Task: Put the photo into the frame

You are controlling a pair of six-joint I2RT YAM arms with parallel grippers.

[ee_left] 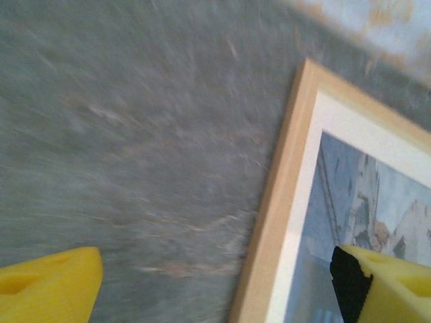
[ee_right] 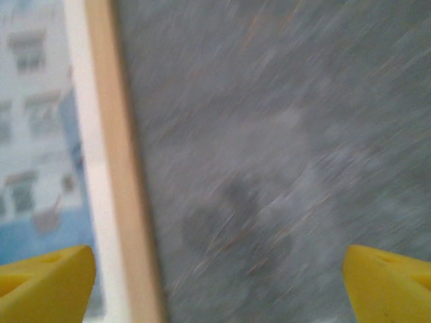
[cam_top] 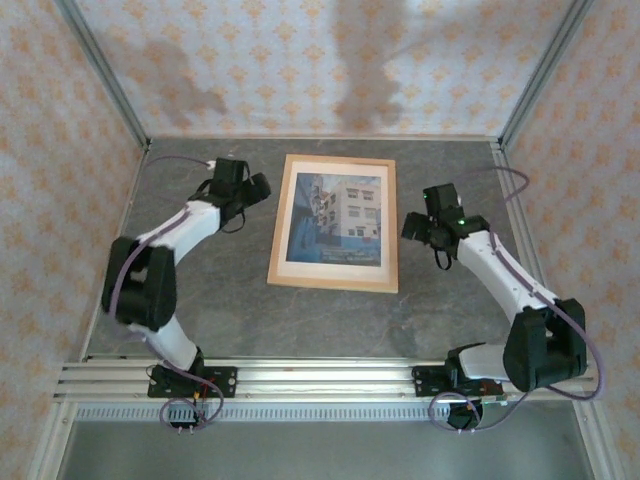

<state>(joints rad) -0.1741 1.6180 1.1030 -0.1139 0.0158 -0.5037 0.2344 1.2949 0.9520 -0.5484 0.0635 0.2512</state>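
Photo [cam_top: 337, 222] sits face up inside the frame [cam_top: 334, 281], pale building and blue sky showing, with a white mat border [ee_left: 350, 128] between the print and the wood. Frame flat on the grey table [cam_top: 250, 300], lying between the two grippers.

Left gripper [cam_top: 255, 190]: the frame's far left corner is just to its right, near but apart in the top view. Jaws spread wide, nothing held. In the left wrist view one yellow finger [ee_left: 47, 289] hangs over bare table and the other over the print's edge. The wooden left rail and mat run up between them, nearer the second finger. Height above the surface: well clear of the table.

Right gripper [cam_top: 412, 228]: the frame's right rail is just to its left, near, not touching in the top view. Jaws spread wide, empty. In the right wrist view (blurred) one yellow finger [ee_right: 40, 282] is over the print and mat edge, the other over bare table. The right rail passes between them, close beside the first finger.
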